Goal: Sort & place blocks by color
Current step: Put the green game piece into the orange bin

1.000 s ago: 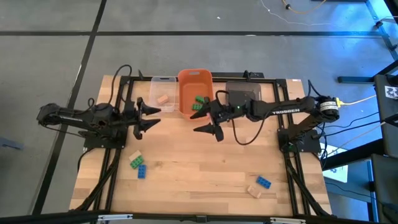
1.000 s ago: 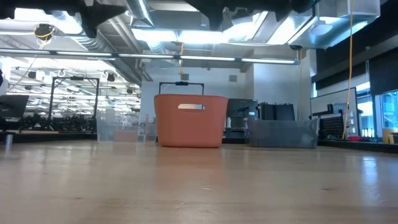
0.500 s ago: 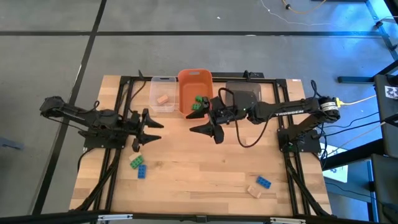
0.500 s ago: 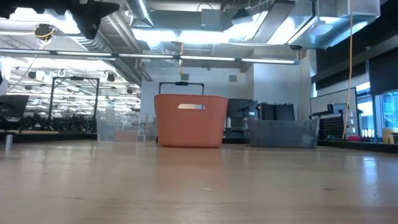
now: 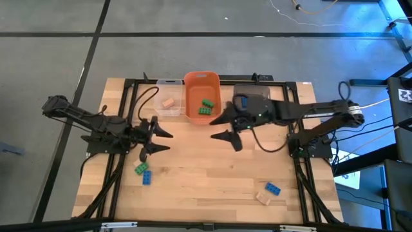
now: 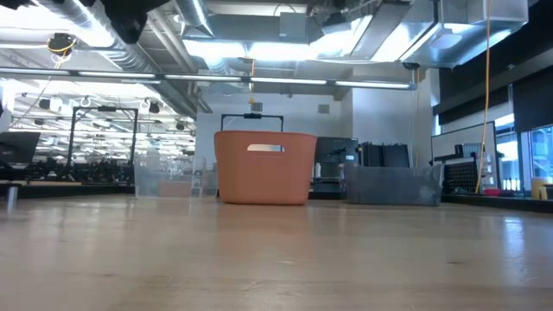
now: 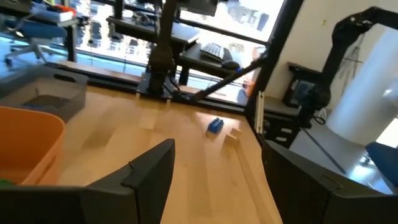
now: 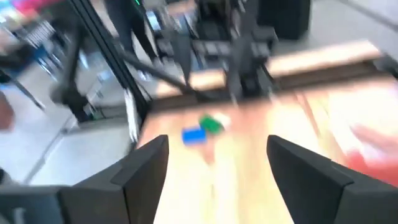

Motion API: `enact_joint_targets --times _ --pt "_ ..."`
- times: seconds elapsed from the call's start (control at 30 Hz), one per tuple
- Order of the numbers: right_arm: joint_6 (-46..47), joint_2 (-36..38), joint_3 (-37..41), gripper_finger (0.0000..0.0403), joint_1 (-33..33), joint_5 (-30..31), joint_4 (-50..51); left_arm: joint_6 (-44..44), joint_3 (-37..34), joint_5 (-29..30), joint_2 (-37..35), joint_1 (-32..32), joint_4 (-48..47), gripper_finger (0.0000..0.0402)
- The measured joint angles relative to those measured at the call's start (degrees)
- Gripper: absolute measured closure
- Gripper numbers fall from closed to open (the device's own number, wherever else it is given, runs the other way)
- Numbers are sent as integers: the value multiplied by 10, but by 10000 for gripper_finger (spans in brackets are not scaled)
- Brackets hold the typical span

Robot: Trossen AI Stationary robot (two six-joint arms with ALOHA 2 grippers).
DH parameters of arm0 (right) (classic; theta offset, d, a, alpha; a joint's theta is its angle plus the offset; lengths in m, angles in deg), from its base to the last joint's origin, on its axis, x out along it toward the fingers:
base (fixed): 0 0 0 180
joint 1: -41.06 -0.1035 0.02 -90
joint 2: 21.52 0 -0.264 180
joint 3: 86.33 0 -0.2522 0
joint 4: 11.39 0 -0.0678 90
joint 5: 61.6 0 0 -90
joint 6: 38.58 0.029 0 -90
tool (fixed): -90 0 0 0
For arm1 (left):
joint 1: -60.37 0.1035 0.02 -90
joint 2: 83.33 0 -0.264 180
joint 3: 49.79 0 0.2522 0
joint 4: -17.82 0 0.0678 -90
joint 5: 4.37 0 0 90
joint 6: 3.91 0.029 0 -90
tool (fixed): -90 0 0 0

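Blocks loose on the surface (image 5: 206, 174): a green block (image 5: 140, 167) touching a blue block (image 5: 147, 178) at near left; a second blue block (image 5: 273, 188) touching a tan block (image 5: 263, 198) at near right. Already sorted: green blocks (image 5: 206, 106) in the orange bin (image 5: 190, 96), one tan block (image 5: 168, 102) in the clear bin (image 5: 168, 83). Grey bin (image 5: 252, 94) at far right, a blue block in it showing beside the right arm.

Left end effector (image 5: 161, 140) hangs over the left side of the surface, just far of the green/blue pair, fingers spread, holding nothing. Right end effector (image 5: 229, 132) sits mid-surface just near the orange bin, fingers spread too, empty. The right wrist view is blurred but shows the blue block (image 8: 193, 134) and green block (image 8: 212, 124) pair ahead.

Handling, as a guess: the blocks look like hard plastic, stiff, very light, smooth-sided, so slippery under a skewed pinch and easy to nudge away. Not fragile. Best hold: across the two flat long sides, fingers straddling, low on the body, not on the studs. The touching pairs are the catch: coming down on one may shove or clip its neighbour, so take the outer block with a finger on the free side.
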Motion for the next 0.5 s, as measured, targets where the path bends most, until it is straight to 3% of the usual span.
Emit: enact_joint_targets --times 0.3,0.5 --pt "-6 72 2 131 0 20 216 0 2 48 -1 0 -1 168" --pt "30 161 97 131 -4 34 219 -4 2 78 -1 0 -1 168"
